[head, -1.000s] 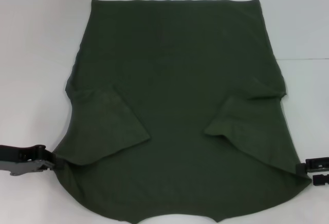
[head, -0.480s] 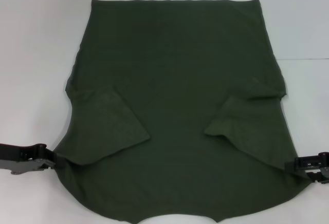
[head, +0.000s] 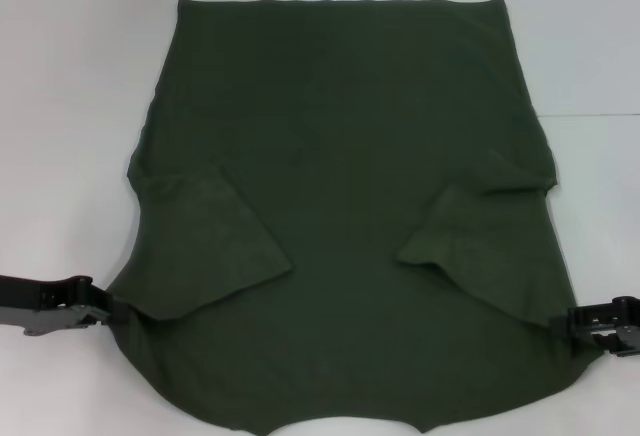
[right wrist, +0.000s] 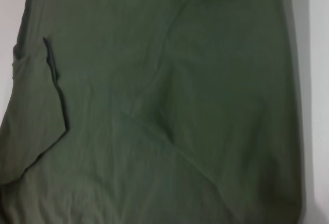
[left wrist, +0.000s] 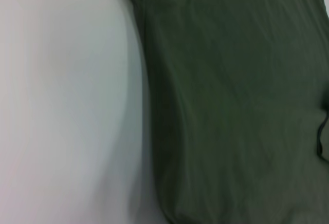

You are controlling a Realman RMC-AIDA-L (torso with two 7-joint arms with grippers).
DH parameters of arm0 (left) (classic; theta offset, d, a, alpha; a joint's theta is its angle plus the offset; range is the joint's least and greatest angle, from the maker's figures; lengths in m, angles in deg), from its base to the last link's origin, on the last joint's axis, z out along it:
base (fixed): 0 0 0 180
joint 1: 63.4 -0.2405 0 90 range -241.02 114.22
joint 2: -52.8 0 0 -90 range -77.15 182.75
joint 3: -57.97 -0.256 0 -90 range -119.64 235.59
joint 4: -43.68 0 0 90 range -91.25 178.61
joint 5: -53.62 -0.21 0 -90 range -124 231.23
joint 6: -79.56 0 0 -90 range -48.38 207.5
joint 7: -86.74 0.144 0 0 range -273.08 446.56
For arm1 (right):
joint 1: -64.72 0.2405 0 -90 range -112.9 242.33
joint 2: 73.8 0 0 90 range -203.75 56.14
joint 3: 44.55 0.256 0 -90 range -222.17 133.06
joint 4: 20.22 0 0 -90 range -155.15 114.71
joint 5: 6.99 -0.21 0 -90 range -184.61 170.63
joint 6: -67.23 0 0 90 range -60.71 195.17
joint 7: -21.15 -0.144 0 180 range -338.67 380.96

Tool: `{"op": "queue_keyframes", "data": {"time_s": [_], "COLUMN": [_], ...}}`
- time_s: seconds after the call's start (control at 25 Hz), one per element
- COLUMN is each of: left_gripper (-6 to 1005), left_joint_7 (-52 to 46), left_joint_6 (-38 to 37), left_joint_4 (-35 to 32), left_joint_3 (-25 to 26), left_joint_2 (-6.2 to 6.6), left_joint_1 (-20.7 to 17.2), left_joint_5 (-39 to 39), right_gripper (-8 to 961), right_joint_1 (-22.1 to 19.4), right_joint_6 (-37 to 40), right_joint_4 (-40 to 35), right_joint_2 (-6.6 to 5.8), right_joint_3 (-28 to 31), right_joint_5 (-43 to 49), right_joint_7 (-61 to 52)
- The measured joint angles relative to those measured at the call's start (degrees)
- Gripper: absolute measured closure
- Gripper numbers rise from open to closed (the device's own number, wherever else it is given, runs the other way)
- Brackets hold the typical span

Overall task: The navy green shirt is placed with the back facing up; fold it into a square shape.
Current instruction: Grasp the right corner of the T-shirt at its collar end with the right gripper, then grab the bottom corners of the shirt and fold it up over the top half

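I see the navy green shirt (head: 345, 216) spread flat mid-counter, collar at the near edge, both sleeves folded inward. My left gripper (head: 98, 311) and right gripper (head: 590, 326) sit at its near shoulder corners, presumably for lifting; the left jaws are closed on the shirt, but I cannot tell how the right jaws stand.

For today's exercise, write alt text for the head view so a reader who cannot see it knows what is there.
A navy green shirt lies spread on a white table, both sleeves folded inward. The left tool touches its near left edge and the right tool its near right edge.
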Motion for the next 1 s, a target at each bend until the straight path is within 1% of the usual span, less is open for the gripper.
{"op": "queue_keyframes", "data": {"time_s": [0.12,0.56,0.76,1.0], "left_gripper": [968,967,967,967], "left_joint_7": [0.05,0.09,0.09,0.42], "left_joint_6": [0.01,0.01,0.01,0.01], "left_joint_4": [0.0,0.0,0.06,0.09], "left_joint_3": [-0.1,-0.13,-0.13,-0.13], "left_joint_2": [0.0,0.0,0.0,0.0], "left_joint_1": [0.01,0.01,0.01,0.01], "left_joint_5": [0.44,0.53,0.59,0.61], "right_gripper": [212,444,679,722], "right_joint_1": [0.0,-0.01,-0.08,-0.16], "right_joint_6": [-0.4,-1.25,-1.26,-1.67], "right_joint_4": [0.0,0.0,0.0,-0.07], "right_joint_2": [-0.01,-0.21,-0.22,-0.1], "right_joint_3": [0.0,-0.06,-0.05,0.02], "right_joint_5": [0.39,0.59,0.59,1.3], "right_joint_7": [-0.31,-0.48,-0.43,1.61]}}
